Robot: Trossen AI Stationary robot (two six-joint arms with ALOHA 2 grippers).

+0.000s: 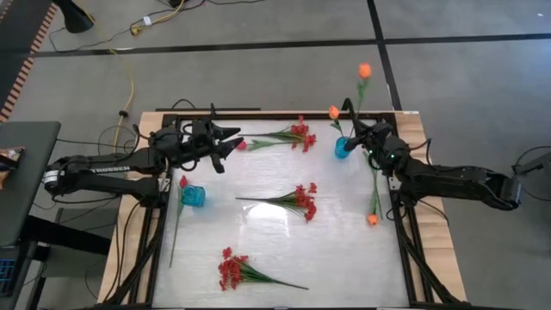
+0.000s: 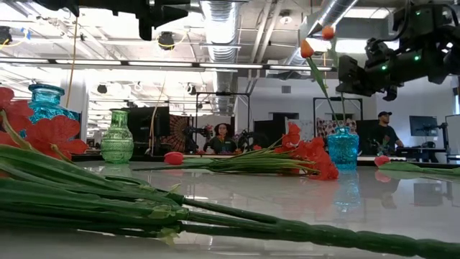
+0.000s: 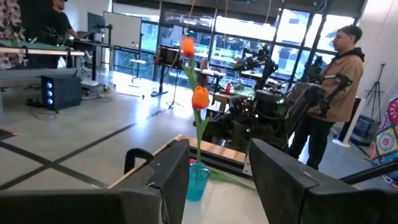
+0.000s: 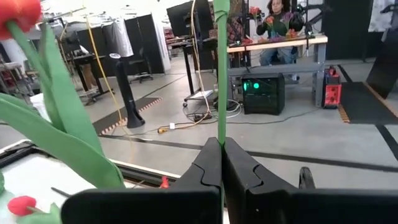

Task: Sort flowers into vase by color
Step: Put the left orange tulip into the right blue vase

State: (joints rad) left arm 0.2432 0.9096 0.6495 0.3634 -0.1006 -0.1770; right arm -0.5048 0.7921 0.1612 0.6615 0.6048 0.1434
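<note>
Two orange tulips [image 1: 364, 71] stand upright in the blue vase [image 1: 343, 147] at the table's far right. Three red sprays [image 1: 301, 201] lie flat across the middle. One red-pink tulip [image 1: 182, 182] lies beside the left blue vase [image 1: 193, 195]; another orange tulip [image 1: 372, 220] lies at the right edge.

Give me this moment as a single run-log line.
right gripper: shut on orange tulip stem, above blue vase | left gripper: open, empty
</note>
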